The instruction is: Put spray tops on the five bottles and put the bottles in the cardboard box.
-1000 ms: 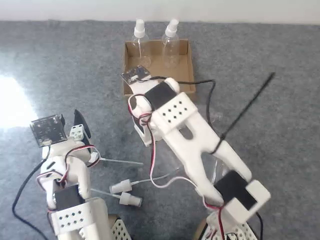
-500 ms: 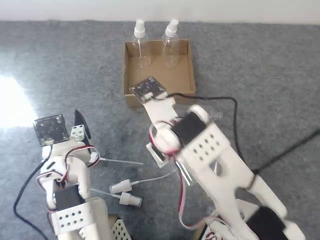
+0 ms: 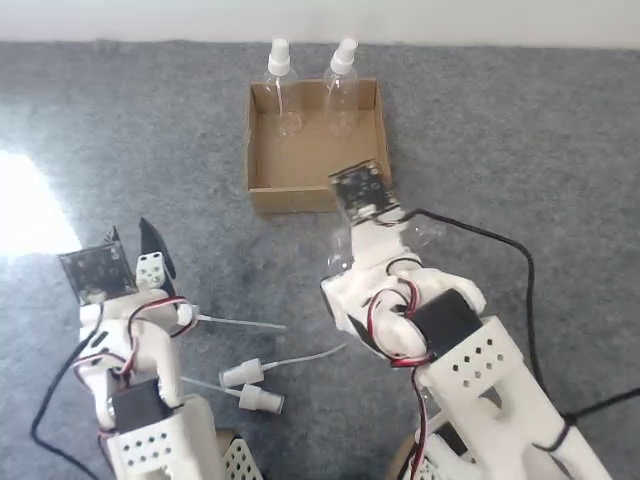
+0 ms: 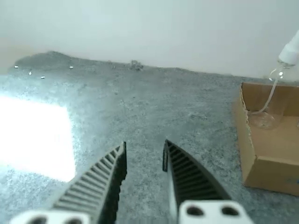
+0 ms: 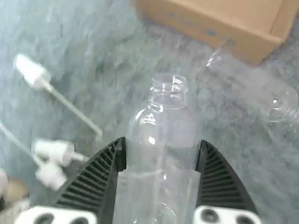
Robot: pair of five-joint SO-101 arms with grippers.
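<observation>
My right gripper (image 5: pixel 161 142) clamps an uncapped bottle (image 5: pixel 164 116) by the cardboard box (image 5: pixel 219 18); left gripper (image 4: pixel 145 144) empty, slightly parted.

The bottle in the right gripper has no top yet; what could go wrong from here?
The capless bottle is smooth and the right gripper holds it only by its sides, so it might slip or tilt when a top is pushed in. A second bottle lies close by, near the cardboard box; a swing could set it rolling.
</observation>
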